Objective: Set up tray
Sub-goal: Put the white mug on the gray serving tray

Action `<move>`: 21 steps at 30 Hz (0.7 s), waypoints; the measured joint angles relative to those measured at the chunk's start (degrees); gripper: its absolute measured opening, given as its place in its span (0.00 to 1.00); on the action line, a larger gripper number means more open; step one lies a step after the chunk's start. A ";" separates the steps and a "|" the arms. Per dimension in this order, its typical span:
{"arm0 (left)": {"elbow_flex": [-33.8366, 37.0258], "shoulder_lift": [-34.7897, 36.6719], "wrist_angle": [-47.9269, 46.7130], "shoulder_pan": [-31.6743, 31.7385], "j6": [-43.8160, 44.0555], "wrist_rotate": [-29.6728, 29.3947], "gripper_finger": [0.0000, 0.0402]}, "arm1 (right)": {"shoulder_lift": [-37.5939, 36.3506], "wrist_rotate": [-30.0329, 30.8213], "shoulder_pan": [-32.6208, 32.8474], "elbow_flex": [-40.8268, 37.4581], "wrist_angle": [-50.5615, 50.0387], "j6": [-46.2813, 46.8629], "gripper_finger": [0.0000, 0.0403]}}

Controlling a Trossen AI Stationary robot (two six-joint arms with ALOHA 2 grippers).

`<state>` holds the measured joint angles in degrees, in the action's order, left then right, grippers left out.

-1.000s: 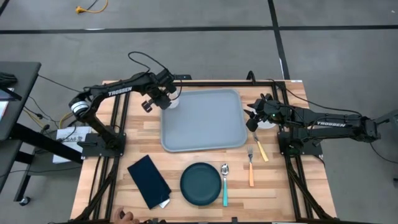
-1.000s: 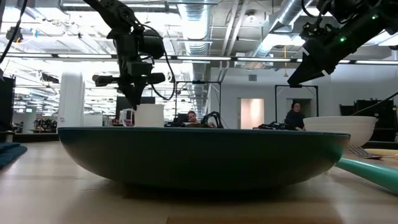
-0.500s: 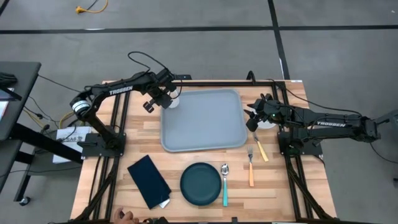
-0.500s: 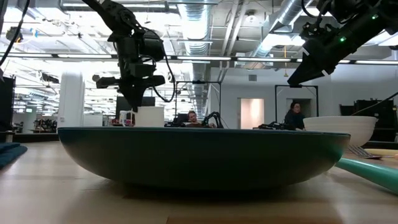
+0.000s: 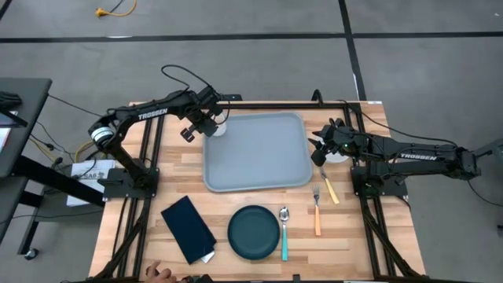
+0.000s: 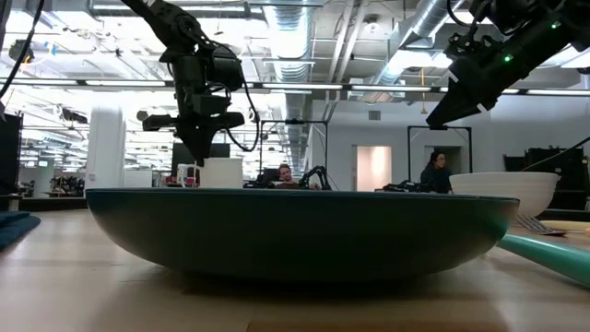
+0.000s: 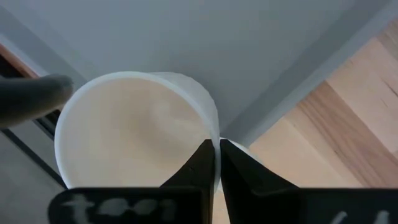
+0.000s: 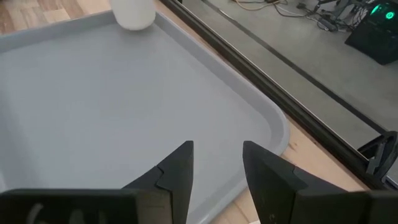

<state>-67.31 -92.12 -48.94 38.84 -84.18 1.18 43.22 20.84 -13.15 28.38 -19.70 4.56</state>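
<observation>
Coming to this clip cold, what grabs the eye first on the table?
The large flat grey-blue tray fills the middle of the wooden table, bare inside. At its far left corner the left gripper is shut on the rim of a white cup, while the right gripper hangs open over the tray's right edge. A dark round plate lies nearer the front.
</observation>
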 joint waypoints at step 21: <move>0.02 0.02 0.01 -1.08 2.12 -1.05 0.01 | -0.02 0.01 0.00 0.02 0.00 0.00 0.33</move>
<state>-67.29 -92.09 -48.93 37.76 -82.06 0.13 43.20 20.86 -13.15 28.40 -19.70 4.56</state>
